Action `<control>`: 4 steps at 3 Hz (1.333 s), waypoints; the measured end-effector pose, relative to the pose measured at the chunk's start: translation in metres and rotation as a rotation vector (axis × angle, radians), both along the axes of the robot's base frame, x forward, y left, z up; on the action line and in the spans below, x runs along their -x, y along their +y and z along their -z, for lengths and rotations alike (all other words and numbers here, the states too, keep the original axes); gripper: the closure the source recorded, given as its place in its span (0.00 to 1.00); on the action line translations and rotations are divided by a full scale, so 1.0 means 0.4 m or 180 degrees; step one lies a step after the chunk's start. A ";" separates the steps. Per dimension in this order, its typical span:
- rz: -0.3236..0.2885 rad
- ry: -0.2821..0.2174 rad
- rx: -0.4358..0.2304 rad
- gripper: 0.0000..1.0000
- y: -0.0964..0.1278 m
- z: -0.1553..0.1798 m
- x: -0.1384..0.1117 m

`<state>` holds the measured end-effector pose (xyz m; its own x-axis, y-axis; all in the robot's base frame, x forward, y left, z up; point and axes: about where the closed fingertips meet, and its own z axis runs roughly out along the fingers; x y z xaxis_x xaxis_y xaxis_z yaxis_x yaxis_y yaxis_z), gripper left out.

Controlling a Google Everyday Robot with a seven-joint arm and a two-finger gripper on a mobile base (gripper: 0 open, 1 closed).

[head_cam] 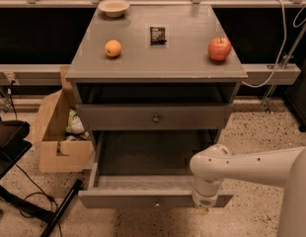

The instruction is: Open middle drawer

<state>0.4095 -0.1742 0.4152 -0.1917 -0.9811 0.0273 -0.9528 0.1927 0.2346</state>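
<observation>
The grey cabinet (158, 63) has the middle drawer (118, 117) shut or nearly shut, its small round dark knob (156, 118) at the centre of the flat front. Below it, the bottom drawer (143, 199) is pulled far out and looks empty inside. My white arm (251, 167) comes in from the right. Its wrist hangs over the right end of the bottom drawer's front. The gripper (202, 209) points down there, well below and to the right of the middle drawer's knob, mostly hidden behind the wrist.
On the cabinet top lie an orange (113, 48), a red apple (219, 49), a small dark packet (157, 34) and a bowl (114, 7). An open cardboard box (59, 137) stands on the floor at the left. Dark legs and cables (34, 206) lie at the lower left.
</observation>
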 end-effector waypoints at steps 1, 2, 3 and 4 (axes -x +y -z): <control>0.0000 0.0000 0.0000 0.35 0.000 0.000 0.000; 0.0000 0.0000 0.0000 0.12 0.000 0.000 0.000; 0.0000 0.0001 0.0000 0.00 0.000 0.000 0.000; 0.0000 0.0001 0.0000 0.00 0.000 0.000 0.000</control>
